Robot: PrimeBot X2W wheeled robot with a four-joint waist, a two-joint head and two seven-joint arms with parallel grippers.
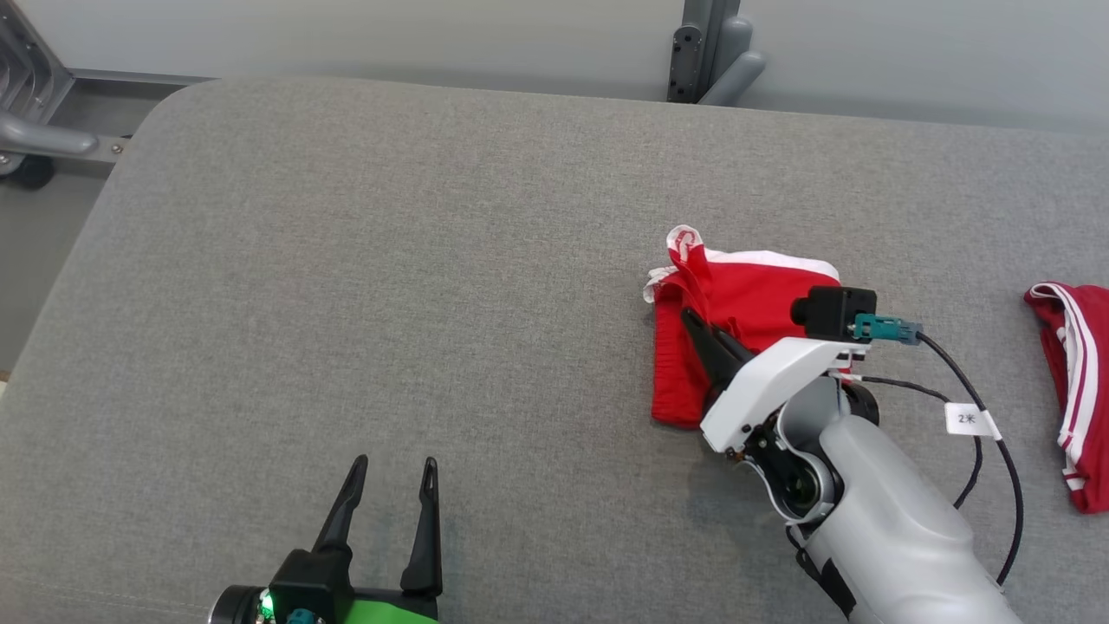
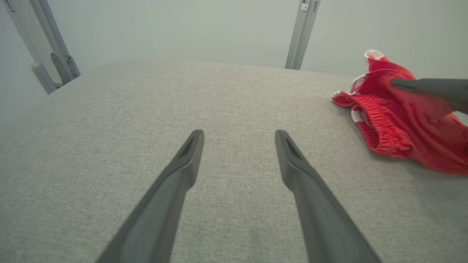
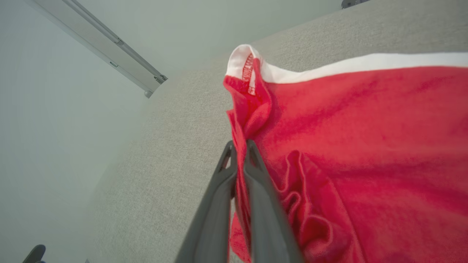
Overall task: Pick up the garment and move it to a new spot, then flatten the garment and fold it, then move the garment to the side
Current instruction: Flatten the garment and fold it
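Red garment [image 1: 754, 295] lies partly folded on the right part of the grey desk [image 1: 390, 260]. Right gripper [image 3: 240, 144] pinches a fold of it. Left gripper [image 1: 395, 464] is wide open, empty. Folding looks well under way, moving aside still undone.

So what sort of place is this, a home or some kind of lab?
Probably a test lab rather than a home: a wide grey fabric-covered table, metal frame posts behind it, and a red garment plus a second garment set out, seemingly for practice.
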